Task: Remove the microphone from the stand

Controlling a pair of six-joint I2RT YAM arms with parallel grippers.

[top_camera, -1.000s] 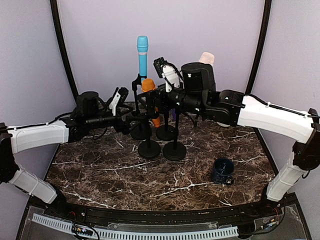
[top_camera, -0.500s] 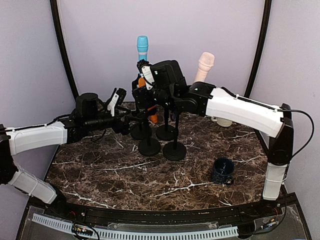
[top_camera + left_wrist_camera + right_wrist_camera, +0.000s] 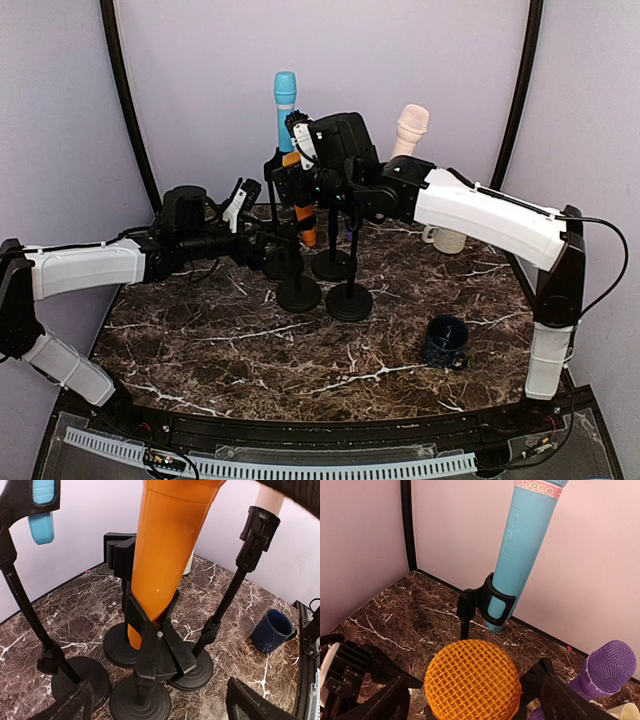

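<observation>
A dark marble table [image 3: 230,350] veined in white bears a blue mug [image 3: 446,342] toward its right side. To the left of the mug and farther back, four black stands [image 3: 349,302] rest on round bases in a tight cluster, two in front and two just behind. Behind the mug, near the back wall, sits a cream cup [image 3: 449,240].

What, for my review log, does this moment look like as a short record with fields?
target: orange plastic microphone with mesh head, seated in its black clip stand
right gripper: jaws open, flanking the orange head from above
left gripper: jaws open, low, facing the stand, not touching
nearby: light blue microphone clipped in its own stand; purple-headed microphone; dark blue mug
surface: dark marble-pattern tabletop
task state: microphone not yet removed
</observation>
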